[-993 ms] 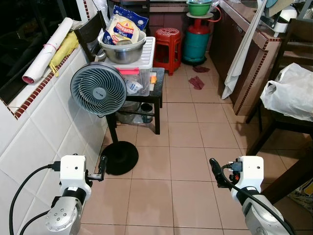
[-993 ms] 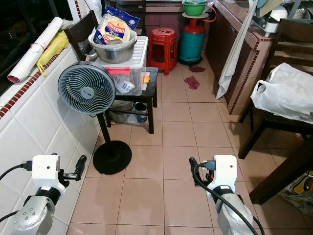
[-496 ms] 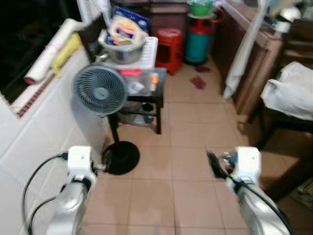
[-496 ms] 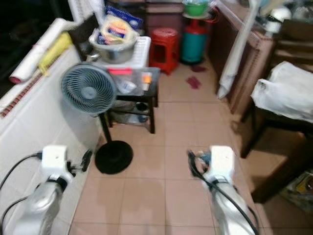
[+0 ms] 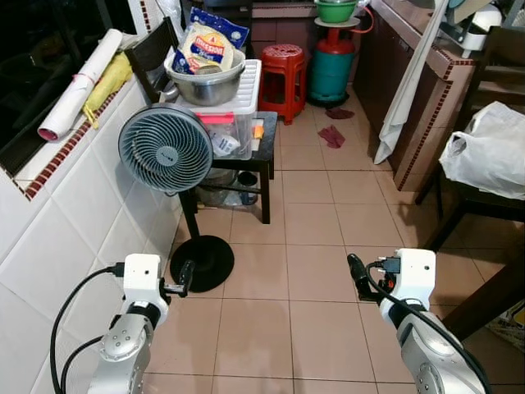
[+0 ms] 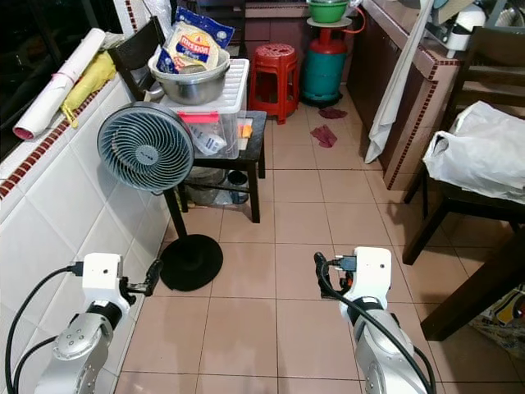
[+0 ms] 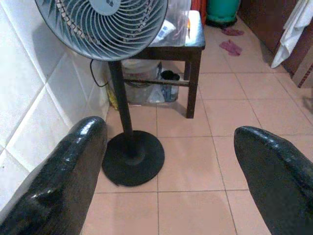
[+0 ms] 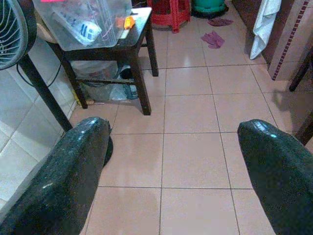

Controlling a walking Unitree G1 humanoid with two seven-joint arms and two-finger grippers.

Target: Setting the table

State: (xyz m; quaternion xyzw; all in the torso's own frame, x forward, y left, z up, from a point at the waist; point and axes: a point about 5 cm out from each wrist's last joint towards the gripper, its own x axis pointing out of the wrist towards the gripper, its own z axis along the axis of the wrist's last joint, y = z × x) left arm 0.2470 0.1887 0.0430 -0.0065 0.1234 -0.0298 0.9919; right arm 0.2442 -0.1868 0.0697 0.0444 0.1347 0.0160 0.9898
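Both arms are held low over the tiled floor (image 5: 312,246), each empty. The left gripper (image 7: 166,171) has its fingers spread wide, at lower left near the pedestal fan (image 5: 166,150). The right gripper (image 8: 171,171) is likewise spread, at lower right. A metal bowl (image 5: 205,82) sits on a plastic box (image 5: 234,123) atop the dark side table (image 5: 267,148), upper centre-left.

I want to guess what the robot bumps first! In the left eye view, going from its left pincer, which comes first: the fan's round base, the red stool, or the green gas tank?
1. Fan's round base, right ahead of the left pincer, by the tiled wall.
2. Red stool, far down the floor.
3. Green gas tank, just past the stool, on its right.
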